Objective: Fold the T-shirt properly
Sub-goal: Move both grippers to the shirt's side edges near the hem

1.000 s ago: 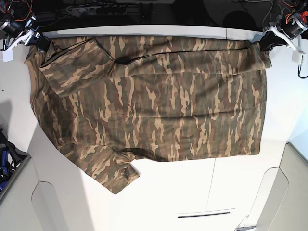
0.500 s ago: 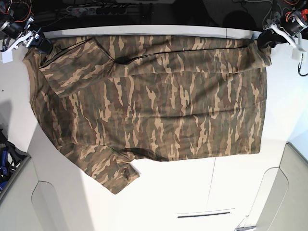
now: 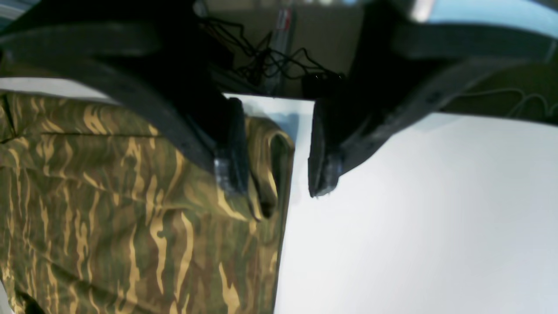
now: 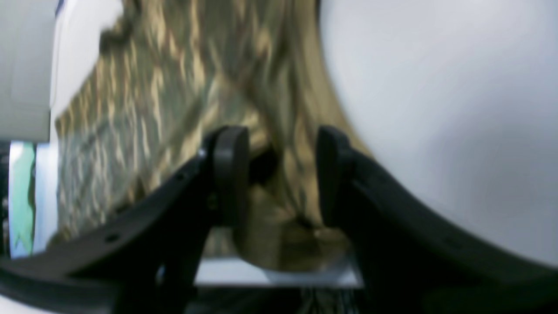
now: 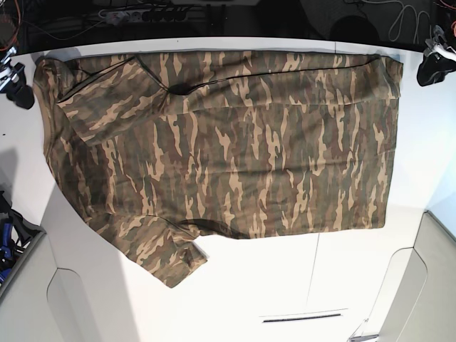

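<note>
The camouflage T-shirt (image 5: 228, 142) lies spread on the white table (image 5: 285, 285), its far edge folded over, one sleeve (image 5: 164, 253) sticking out at the near left. My left gripper (image 5: 429, 69) hovers open just off the shirt's far right corner. In the left wrist view the left gripper (image 3: 277, 179) stands open above the edge of that corner (image 3: 266, 174), holding nothing. My right gripper (image 5: 20, 91) is open beside the far left corner. The blurred right wrist view has the right gripper (image 4: 281, 174) with its fingers apart and the cloth (image 4: 174, 87) behind them.
Cables and a power strip (image 5: 142, 13) run along the dark strip behind the table. A blue object (image 5: 6, 235) sits at the left edge. Grey panels (image 5: 43, 299) flank the near corners, and a narrow slot (image 5: 303, 317) lies in the table's near part.
Both grippers have opened and let go of the shirt's far corners. Each has drawn outward, away from the cloth, and the corners now rest on the table.
</note>
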Available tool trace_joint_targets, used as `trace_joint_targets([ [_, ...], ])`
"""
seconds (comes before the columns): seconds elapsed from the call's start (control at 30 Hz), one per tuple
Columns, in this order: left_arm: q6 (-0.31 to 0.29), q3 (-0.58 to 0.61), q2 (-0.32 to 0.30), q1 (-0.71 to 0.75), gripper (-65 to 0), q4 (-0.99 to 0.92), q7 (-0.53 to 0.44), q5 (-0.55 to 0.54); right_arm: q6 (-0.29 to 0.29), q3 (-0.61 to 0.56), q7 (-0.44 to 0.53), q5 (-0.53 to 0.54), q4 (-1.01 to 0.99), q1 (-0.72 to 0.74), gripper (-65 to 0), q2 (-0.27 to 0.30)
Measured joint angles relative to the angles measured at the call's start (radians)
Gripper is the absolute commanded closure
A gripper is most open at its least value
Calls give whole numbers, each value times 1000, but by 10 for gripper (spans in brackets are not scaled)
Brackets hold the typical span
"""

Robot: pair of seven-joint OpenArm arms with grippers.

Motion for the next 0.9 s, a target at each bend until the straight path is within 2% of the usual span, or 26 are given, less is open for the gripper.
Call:
trace_joint_targets([
  [0.1,0,0,-2,-26,-266,0,5,3,0,3,47,-52,0,54,-257,3],
  [0.23,0,0,-2,-82,-349,0,7,22,-1,2,100,-130,0,132,-257,15],
  [0.4,0,7,-8,-166,-355,0,7,67,-16,3,159,-240,0,244,-257,16],
  [0.53,0,66,-57,-211,-355,0,-2,82,-21,-10,173,-292,0,335,-257,17],
  [0.57,0,89,-69,-222,-356,0,-14,105,-23,-27,177,-312,0,351,-258,17],
  [0.73,-4,235,-121,-289,-383,-1,-124,264,-35,-194,251,-465,-26,425,-358,17],
  [0.9,31,353,-141,-382,-383,-42,-156,361,-52,-333,317,-574,-151,506,-360,17],
])
